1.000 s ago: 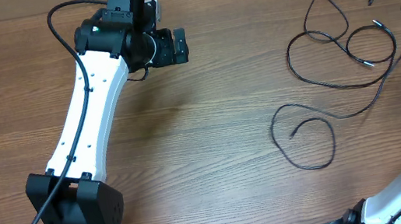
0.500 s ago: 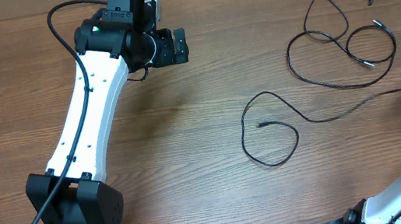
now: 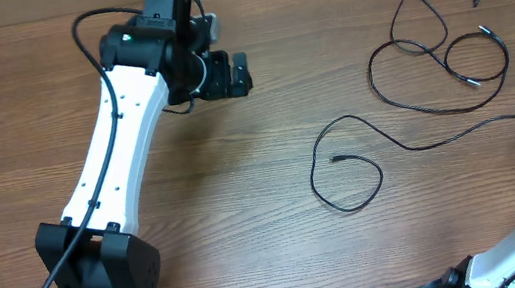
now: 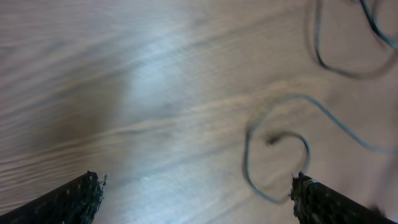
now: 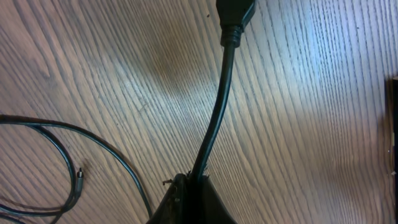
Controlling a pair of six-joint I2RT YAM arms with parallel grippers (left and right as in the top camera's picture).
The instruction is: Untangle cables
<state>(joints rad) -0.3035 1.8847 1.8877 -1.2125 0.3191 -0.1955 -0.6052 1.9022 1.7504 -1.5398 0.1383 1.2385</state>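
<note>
Two lots of cables [image 3: 443, 37] lie on a brown, wood-grain worktop [image 3: 242, 176]. One cable [image 3: 430, 147] runs from the right tool [image 5: 189, 186] at the right edge leftward to a loose loop near the middle. That tool is clenched on it, with the plug [image 5: 235, 12] held in the air beyond the tips. The others sprawl in overlapping curves toward the far right corner. The left tool [image 4: 199, 199] hangs released over bare wood, left of the loop. Glare whitens the grain in both wrist views.
</note>
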